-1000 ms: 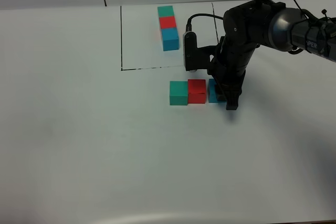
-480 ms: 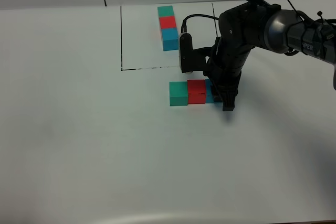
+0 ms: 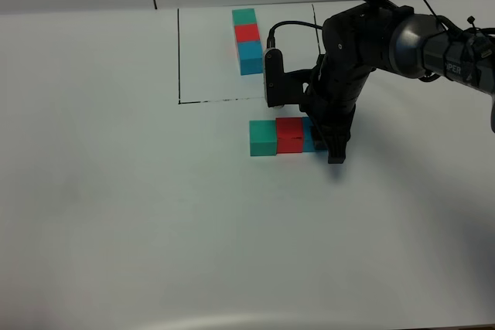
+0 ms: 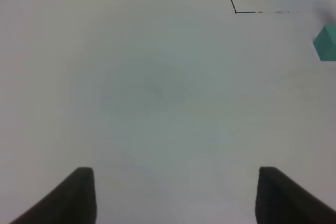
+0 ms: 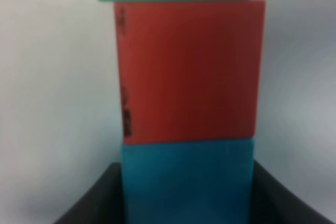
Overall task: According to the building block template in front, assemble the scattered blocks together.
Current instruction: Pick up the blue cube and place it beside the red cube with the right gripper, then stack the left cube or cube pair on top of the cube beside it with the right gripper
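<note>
The building block template (image 3: 247, 40) is a green-red-blue row at the back, inside thin black lines (image 3: 179, 56). The scattered green block (image 3: 263, 137), red block (image 3: 289, 134) and blue block (image 3: 308, 137) lie in one touching row in front of the frame. My right gripper (image 3: 331, 144) is shut on the blue block, which it partly hides. In the right wrist view the blue block (image 5: 188, 177) sits between the fingers (image 5: 97, 203), flush against the red block (image 5: 189, 72). My left gripper (image 4: 176, 195) is open and empty over bare table, out of the exterior high view.
The white table (image 3: 155, 214) stretches wide to the left and front. The right arm's black body and cable (image 3: 363, 44) hang over the frame's right line. The left wrist view catches the green block (image 4: 326, 41) and the frame's corner (image 4: 235, 11).
My right gripper moved left with the blue block until it met the red block, closing the gap. It has held still for the last half second.
</note>
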Motion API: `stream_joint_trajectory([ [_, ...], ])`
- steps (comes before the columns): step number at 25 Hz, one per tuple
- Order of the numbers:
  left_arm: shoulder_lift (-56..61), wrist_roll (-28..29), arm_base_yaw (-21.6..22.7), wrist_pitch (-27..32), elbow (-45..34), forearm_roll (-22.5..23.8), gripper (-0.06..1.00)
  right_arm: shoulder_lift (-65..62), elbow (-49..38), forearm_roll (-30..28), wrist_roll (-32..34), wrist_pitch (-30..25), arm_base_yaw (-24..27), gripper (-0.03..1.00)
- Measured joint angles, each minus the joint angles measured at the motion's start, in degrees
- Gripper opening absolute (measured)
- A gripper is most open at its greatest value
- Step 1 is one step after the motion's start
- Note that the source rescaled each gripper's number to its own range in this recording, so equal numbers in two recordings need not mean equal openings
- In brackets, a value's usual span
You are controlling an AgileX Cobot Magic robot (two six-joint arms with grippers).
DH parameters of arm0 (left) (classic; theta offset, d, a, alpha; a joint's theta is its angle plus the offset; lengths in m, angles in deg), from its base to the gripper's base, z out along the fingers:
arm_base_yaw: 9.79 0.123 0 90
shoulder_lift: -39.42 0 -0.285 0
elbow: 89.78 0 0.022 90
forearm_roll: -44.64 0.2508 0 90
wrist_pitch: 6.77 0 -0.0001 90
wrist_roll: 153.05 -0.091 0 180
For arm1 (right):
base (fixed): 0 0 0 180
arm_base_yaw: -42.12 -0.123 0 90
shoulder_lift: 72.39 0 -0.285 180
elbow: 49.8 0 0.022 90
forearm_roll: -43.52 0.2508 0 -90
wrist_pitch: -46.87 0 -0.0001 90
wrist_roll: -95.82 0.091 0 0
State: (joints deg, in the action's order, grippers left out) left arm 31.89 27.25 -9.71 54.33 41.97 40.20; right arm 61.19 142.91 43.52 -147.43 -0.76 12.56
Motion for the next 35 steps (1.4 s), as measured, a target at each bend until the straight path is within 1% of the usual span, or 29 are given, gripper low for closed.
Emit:
stream_joint_trajectory([
  [7,0.0,0.0,0.0,0.0,0.0,0.0,0.38,0.0,0.0,0.0,-0.1,-0.3,0.0,0.03],
  [9,0.0,0.0,0.0,0.0,0.0,0.0,0.38,0.0,0.0,0.0,-0.1,-0.4,0.0,0.06],
  [10,0.0,0.0,0.0,0.0,0.0,0.0,0.38,0.1,0.0,0.4,-0.1,-0.9,0.0,0.09],
  [14,0.0,0.0,0.0,0.0,0.0,0.0,0.38,0.5,-0.5,1.4,0.9,-2.5,-0.3,0.38],
  [16,0.0,0.0,0.0,0.0,0.0,0.0,0.38,-0.2,-0.5,1.6,2.6,-3.1,-0.4,0.50],
  [19,0.0,0.0,0.0,0.0,0.0,0.0,0.38,-2.7,-0.9,1.6,5.3,-4.0,-0.4,0.58],
  [23,0.0,0.0,0.0,0.0,0.0,0.0,0.38,-8.3,-6.1,1.2,8.3,-2.7,0.8,0.60],
  [25,0.0,0.0,0.0,0.0,0.0,0.0,0.38,-12.6,-11.4,0.8,10.5,0.5,2.5,0.60],
  [27,0.0,0.0,0.0,0.0,0.0,0.0,0.38,-17.4,-17.4,0.8,14.4,4.8,4.7,0.61],
  [29,0.0,0.0,0.0,0.0,0.0,0.0,0.38,-23.6,-24.0,0.6,19.5,10.2,6.8,0.66],
  [33,0.0,0.0,0.0,0.0,0.0,0.0,0.38,-37.4,-37.8,0.6,31.9,20.0,11.2,0.76],
  [35,0.0,0.0,0.0,0.0,0.0,0.0,0.38,-44.3,-44.2,0.6,37.3,23.9,12.9,0.78],
])
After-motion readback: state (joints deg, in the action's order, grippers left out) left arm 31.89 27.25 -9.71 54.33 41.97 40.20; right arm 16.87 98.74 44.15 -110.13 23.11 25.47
